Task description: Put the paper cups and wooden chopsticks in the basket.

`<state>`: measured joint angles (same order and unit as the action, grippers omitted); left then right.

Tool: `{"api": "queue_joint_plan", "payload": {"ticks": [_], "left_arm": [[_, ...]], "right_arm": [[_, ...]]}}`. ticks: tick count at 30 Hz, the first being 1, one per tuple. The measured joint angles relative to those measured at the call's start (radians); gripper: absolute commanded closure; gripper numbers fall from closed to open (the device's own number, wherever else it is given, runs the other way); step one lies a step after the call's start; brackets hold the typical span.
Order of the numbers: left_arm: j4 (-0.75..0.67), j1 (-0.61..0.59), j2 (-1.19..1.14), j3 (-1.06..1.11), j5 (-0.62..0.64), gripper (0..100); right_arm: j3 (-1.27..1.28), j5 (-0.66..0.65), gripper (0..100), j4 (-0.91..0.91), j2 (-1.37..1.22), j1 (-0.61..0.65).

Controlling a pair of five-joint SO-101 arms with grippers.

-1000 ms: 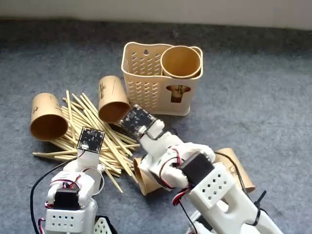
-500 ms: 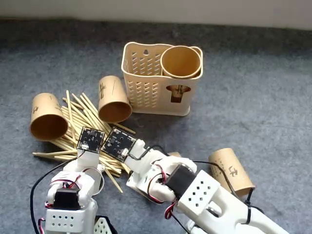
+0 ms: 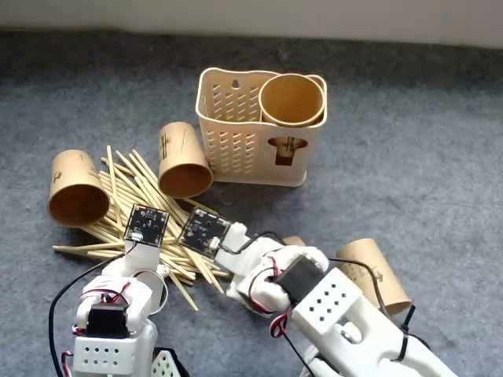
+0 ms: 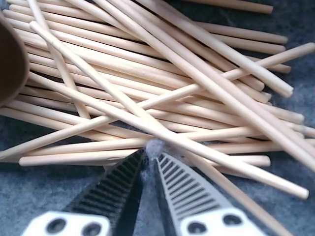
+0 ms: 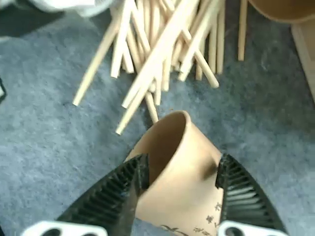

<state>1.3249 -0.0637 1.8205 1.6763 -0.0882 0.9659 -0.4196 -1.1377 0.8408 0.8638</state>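
A cream basket (image 3: 236, 137) stands at the back with one paper cup (image 3: 292, 100) upright inside it. Wooden chopsticks (image 3: 149, 208) lie in a loose heap on the grey carpet. My left gripper (image 4: 149, 150) is shut, its tips resting at the heap's near edge on the chopsticks (image 4: 162, 83). My right gripper (image 5: 179, 164) is open and straddles a paper cup (image 5: 172, 147) lying on its side, one finger on each side of it. That cup's mouth faces the chopstick ends (image 5: 162, 54). From above, the right arm hides most of it.
Three more cups lie on their sides: one beside the basket (image 3: 182, 159), one at the far left (image 3: 77, 188), one to the right of my right arm (image 3: 373, 275). The two arms sit close together over the heap.
My right arm came down lower, with only a small sideways shift. The left arm and the other cups have stayed put.
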Motion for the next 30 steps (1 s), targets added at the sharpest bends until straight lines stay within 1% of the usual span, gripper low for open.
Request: {"api": "queue_joint_plan", "payload": {"ticks": [4,8,10,14,16,21,24,30], "left_arm": [[0.000,0.000,0.000,0.000,0.000,98],[0.000,0.000,0.000,0.000,0.000,98],[0.000,0.000,0.000,0.000,0.000,98],[0.000,0.000,0.000,0.000,0.000,98],[0.000,0.000,0.000,0.000,0.000,98],[0.000,0.000,0.000,0.000,0.000,98],[0.000,0.000,0.000,0.000,0.000,98],[0.000,0.000,0.000,0.000,0.000,98]], "right_arm": [[0.000,-0.071,77.8,-0.017,0.000,-0.077],[0.000,-0.109,78.3,-0.023,0.000,-0.146],[0.000,-0.126,82.5,-0.023,0.000,-0.178],[-0.002,-0.155,95.8,-0.021,0.000,-0.221],[-0.008,-0.173,99.7,-0.021,0.000,-0.226],[-0.078,-0.183,99.2,-0.043,0.000,-0.236],[-0.104,-0.180,99.2,-0.052,0.000,-0.265],[-0.114,-0.117,99.2,-0.058,0.000,-0.304]]}}
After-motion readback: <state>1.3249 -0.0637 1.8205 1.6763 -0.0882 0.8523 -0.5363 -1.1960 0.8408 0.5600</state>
